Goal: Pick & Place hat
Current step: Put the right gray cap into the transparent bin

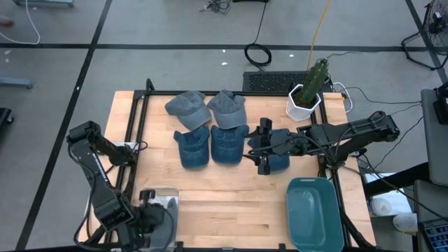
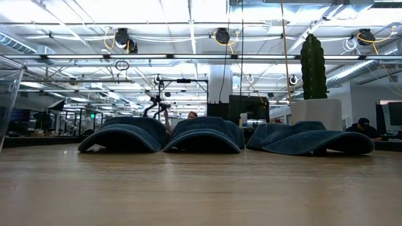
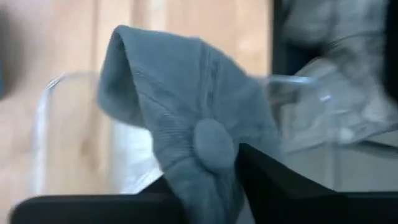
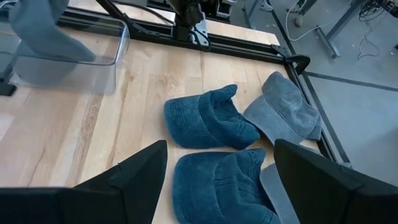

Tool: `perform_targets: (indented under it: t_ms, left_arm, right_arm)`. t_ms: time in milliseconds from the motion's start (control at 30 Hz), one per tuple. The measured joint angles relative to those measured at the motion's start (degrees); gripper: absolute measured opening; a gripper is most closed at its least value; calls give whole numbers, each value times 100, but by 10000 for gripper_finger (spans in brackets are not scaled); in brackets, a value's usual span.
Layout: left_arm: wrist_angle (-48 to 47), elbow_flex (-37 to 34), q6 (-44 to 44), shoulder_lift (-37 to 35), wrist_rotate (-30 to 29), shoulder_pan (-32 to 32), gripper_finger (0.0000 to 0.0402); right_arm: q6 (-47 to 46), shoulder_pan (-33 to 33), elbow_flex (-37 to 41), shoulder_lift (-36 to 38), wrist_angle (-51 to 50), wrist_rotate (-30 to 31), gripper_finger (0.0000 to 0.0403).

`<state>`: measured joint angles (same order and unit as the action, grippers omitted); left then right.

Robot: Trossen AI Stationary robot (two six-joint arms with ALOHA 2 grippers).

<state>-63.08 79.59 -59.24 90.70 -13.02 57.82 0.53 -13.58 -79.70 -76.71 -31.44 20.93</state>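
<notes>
Down at the near left corner of the table, my left gripper hangs over a clear container. A grey hat sits between its two dark fingers, crown button facing the wrist camera and the cloth drooping towards the container. From my right wrist the same hat shows lifted above the container's rim, not lying inside it. The left jaws are holding the cloth.

My right gripper reaches in from the right side to the middle of the table. Its fingers are spread wide and carry nothing. It hovers over a blue hat, the rightmost of three blue ones. The other two, the middle blue hat and the left blue hat, lie side by side and touching just to its left. Behind them, nearer the far edge, two more grey hats rest next to each other, their brims meeting the blue pair.

From table height, the three blue hats form a low row, crowns up, brims on the wood.

A teal bin stands at the near right corner, just in front of the rightmost blue hat. A cactus in a white pot stands at the far right edge, just behind my right arm.
</notes>
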Motion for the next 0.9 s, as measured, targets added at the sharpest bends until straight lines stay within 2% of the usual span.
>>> perform_targets:
  t_ms: [133, 367, 500, 700, 767, 833, 900]
  left_arm:
    - [-309, 0, 287, -61, 284, 0, 164]
    - [-463, 0, 388, -336, -111, -25, 203]
    - [-846, 0, 188, -617, -93, -96, 200]
    - [-1119, 0, 189, -1163, -1007, -109, 182]
    - [-1115, 0, 56, -1263, -1098, -109, 177]
    - [-1081, 0, -56, -1279, -826, -90, 173]
    - [-869, 0, 118, -1245, -223, -48, 163]
  right_arm:
    - [-115, 0, 0, 0, 0, 0, 281]
    - [-165, 0, 0, 0, 42, 6, 281]
    - [-181, 0, 0, 0, 40, 6, 281]
    - [-171, 0, 0, 0, 38, 4, 281]
    - [-167, 0, 0, 0, 37, 4, 281]
    - [-161, 0, 0, 0, 37, 2, 281]
    - [-160, 0, 0, 0, 24, 2, 281]
